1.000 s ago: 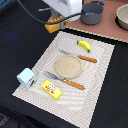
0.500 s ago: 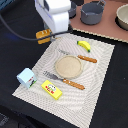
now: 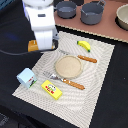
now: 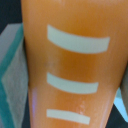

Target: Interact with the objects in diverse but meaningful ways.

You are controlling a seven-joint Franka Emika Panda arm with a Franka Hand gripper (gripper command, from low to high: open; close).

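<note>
Bread loaf (image 4: pixel 70 65) right under the claw, filling the wrist view with its long side running up and down, peeking out orange (image 3: pixel 34 46) at the mat's (image 3: pixel 100 90) far corner on the exterior view's left; claw fingers hidden, so cannot tell if squeezing.

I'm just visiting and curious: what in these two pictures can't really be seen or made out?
- Fingers: hidden in the exterior view by the white arm body; open or shut cannot be told.
- Bread loaf: fills the wrist view, ends cut off; in the exterior view only an orange corner shows.
- Yellow box: label too small to read.
- Bowl: cut off by the exterior view's right edge.
</note>
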